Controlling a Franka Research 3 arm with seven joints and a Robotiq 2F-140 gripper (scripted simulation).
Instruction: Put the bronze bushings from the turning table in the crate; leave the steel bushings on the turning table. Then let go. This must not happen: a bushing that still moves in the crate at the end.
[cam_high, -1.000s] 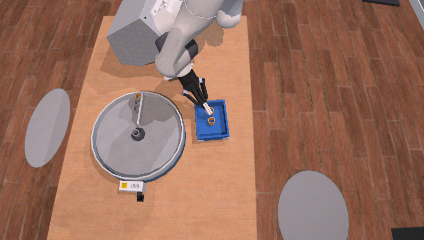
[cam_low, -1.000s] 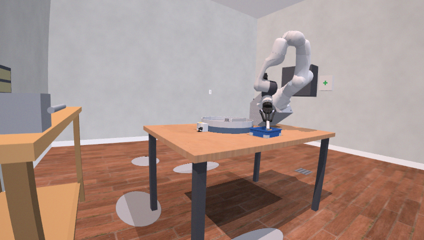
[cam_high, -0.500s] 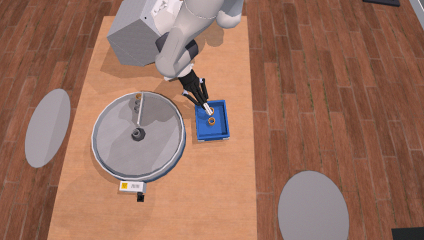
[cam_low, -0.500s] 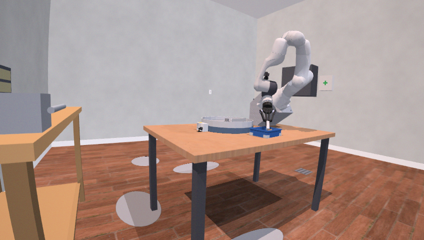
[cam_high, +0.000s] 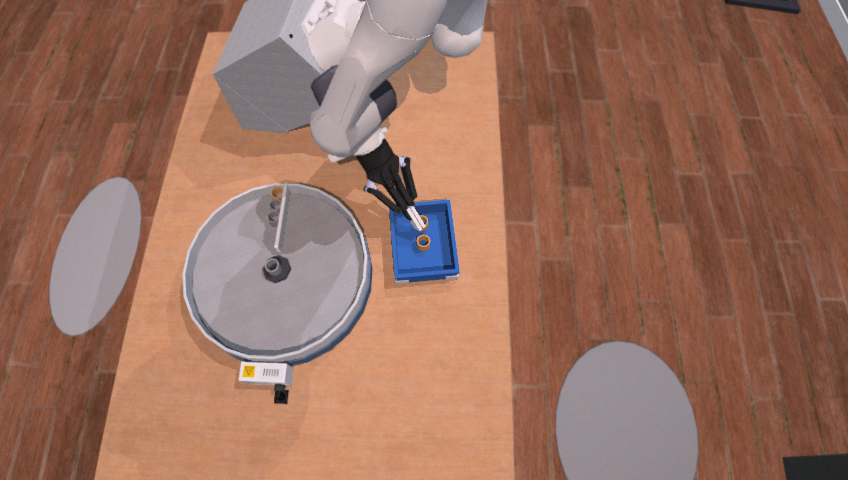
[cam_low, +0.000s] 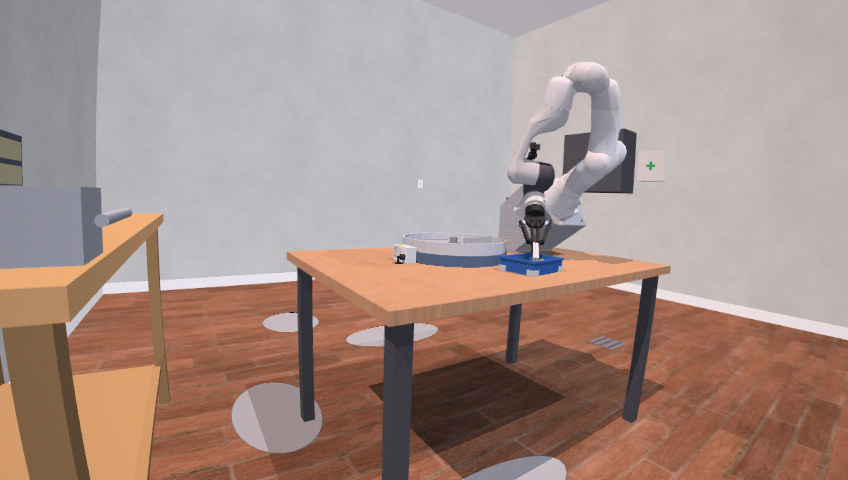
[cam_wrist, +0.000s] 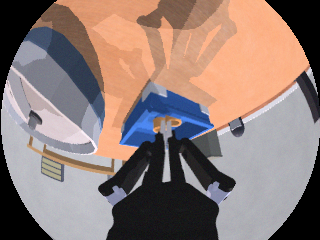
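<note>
My gripper (cam_high: 420, 227) (cam_low: 536, 256) (cam_wrist: 166, 126) points down into the blue crate (cam_high: 454, 243) (cam_low: 517, 265) (cam_wrist: 172, 104). Its fingers are shut on the wall of a bronze bushing (cam_high: 426, 223) (cam_wrist: 158, 123), low inside the crate; the fingers partly hide it. A second bronze bushing (cam_high: 423, 247) stands beside it in the crate. On the turning table (cam_high: 238, 309) (cam_low: 461, 259), one bronze bushing (cam_high: 276, 193) lies near the back rim, left of the divider. Two steel bushings, a rear one (cam_high: 274, 205) and a front one (cam_high: 272, 218), sit beside the divider.
The thin upright divider (cam_high: 280, 220) runs from the back rim toward the grey hub (cam_high: 273, 267). The table's raised rim is left of the crate. A white box (cam_high: 269, 372) with a black knob sits at the turning table's front. A grey block (cam_high: 267, 83) stands behind.
</note>
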